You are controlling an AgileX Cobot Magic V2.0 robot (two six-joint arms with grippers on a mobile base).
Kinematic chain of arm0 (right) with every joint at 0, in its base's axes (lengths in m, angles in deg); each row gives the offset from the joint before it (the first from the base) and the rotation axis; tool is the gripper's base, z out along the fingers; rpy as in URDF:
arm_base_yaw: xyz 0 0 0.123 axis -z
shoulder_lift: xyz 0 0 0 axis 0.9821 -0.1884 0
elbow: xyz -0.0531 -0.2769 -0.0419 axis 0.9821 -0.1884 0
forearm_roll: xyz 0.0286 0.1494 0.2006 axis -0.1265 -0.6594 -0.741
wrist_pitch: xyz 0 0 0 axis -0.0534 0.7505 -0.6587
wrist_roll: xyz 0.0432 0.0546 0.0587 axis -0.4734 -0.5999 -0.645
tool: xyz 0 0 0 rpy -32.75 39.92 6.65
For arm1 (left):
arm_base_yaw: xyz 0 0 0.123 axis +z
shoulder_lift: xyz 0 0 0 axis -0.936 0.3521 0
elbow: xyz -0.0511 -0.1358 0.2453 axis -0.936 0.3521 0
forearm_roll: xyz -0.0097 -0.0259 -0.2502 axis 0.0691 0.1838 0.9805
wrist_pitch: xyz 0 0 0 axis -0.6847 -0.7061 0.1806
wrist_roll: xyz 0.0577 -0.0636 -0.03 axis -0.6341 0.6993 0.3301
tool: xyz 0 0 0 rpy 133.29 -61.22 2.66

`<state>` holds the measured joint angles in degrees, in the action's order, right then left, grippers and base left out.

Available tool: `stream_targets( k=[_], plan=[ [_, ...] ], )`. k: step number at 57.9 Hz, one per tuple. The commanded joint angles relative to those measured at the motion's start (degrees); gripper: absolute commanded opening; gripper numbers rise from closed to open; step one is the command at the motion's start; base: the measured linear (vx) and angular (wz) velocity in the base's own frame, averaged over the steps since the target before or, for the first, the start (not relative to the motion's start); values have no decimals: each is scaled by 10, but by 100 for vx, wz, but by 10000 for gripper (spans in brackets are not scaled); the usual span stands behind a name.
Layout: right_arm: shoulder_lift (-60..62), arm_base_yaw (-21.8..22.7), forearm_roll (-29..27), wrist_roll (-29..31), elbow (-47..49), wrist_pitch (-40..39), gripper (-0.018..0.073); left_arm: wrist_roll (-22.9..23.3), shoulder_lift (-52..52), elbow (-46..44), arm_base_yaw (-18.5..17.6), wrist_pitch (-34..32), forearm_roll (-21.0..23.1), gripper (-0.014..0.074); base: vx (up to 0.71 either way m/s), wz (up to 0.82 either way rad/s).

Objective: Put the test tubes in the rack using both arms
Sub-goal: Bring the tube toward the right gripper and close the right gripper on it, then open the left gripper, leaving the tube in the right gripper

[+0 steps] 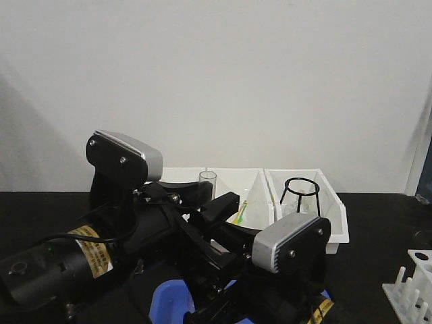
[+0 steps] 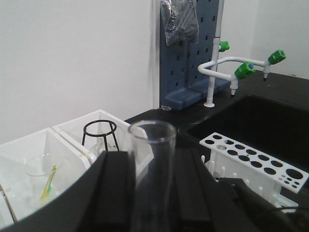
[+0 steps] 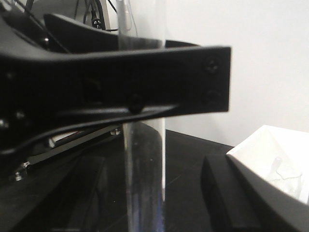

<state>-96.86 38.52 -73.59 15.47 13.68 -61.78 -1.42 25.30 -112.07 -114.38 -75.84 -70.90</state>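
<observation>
A clear test tube (image 2: 151, 159) stands upright between the black fingers (image 2: 116, 188) of my left gripper (image 2: 153, 155), which is shut on it. In the front view its open rim (image 1: 208, 177) pokes up above the left gripper (image 1: 219, 206). In the right wrist view the same tube (image 3: 145, 183) runs vertically through the gap of my right gripper (image 3: 154, 166). That gripper's jaws stand wide on both sides and do not touch the tube. The left gripper's finger (image 3: 145, 92) crosses above. The white rack (image 2: 251, 162) stands to the right, also at the front view's lower right (image 1: 412, 283).
White bins (image 1: 337, 209) sit at the back, holding a black wire tripod (image 1: 300, 192) and a glass beaker (image 2: 43, 169). A black sink (image 2: 270, 121) and a white tap with green knobs (image 2: 231, 67) lie beyond the rack. A blue object (image 1: 172, 304) shows under the arms.
</observation>
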Motion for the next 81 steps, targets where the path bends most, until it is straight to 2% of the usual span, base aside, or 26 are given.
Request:
stream_targets(
  k=[1, 23, 61, 69, 81],
  plan=[
    [17, 0, 3, 3, 20, -58, 391, 3, -18, -21, -2, -38, 0, -20, 0, 0],
    [17, 0, 3, 3, 20, -63, -15, 3, -18, -21, -2, -36, 0, -20, 0, 0],
    [17, 0, -7, 3, 20, -66, 6, 3, -18, -21, -2, -36, 1, -20, 0, 0],
    [17, 0, -4, 4, 20, -66, 76, 3, -18, -21, -2, -36, 1, -20, 0, 0],
    [17, 0, -4, 4, 20, -69, 260, 3, -18, -21, -2, -36, 1, -20, 0, 0]
  ],
)
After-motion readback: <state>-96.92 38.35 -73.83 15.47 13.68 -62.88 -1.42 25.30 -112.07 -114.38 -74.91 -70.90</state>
